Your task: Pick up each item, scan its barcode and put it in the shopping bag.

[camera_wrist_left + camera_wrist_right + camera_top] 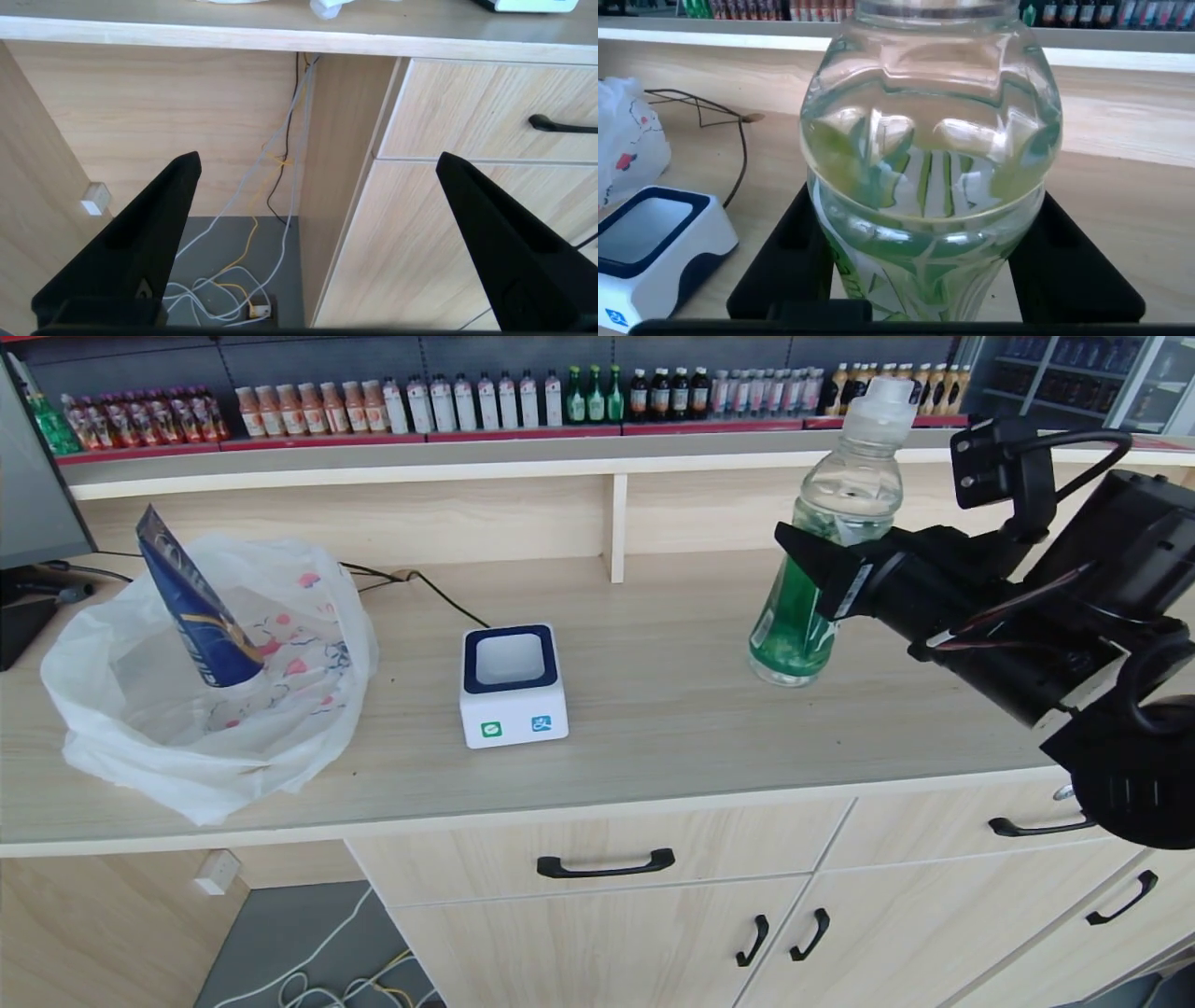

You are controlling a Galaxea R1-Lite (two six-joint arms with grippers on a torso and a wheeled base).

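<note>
Head view: the right gripper [826, 574] pinches the bottle [831, 541] around its middle. The bottle is near upright, with a white cap on and clear liquid inside up to the shoulder. I cannot tell whether its base touches the counter [653, 728]. The scanner [513, 686] sits well to this gripper's left. Farther left, the open white bag [308, 644] holds one blue pack [191, 602], which stands tilted.

Left wrist view: the left gripper [318, 252] is spread wide and holds nothing. It is in front of the counter edge, with loose cables [252, 243] and a drawer [486, 103] beyond it.

Right wrist view: both fingers [775, 271] press the bottle's [929, 159] sides. The scanner [654, 243] is nearby, and the bag [626, 131] is beyond it.
</note>
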